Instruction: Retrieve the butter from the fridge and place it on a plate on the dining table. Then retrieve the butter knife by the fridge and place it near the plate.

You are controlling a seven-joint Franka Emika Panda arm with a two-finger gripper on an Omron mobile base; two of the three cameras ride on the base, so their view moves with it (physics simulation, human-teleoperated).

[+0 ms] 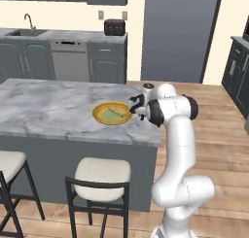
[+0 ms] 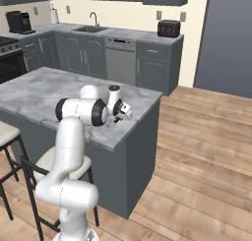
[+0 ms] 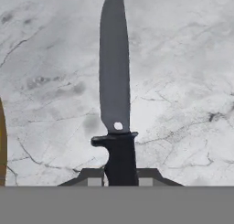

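Marble dining table (image 1: pixel 48 106) lies under the gripper (image 3: pixel 119 181), whose fingers pinch the butter knife (image 3: pixel 115 95) by its handle, blade pointing ahead over bare stone, just beside the plate (image 1: pixel 112 113) carrying the butter (image 1: pixel 115 110), likely for set-down.

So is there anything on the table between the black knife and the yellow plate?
No. In the hand view, just bare marble of the dining table lies between the butter knife and the plate rim.
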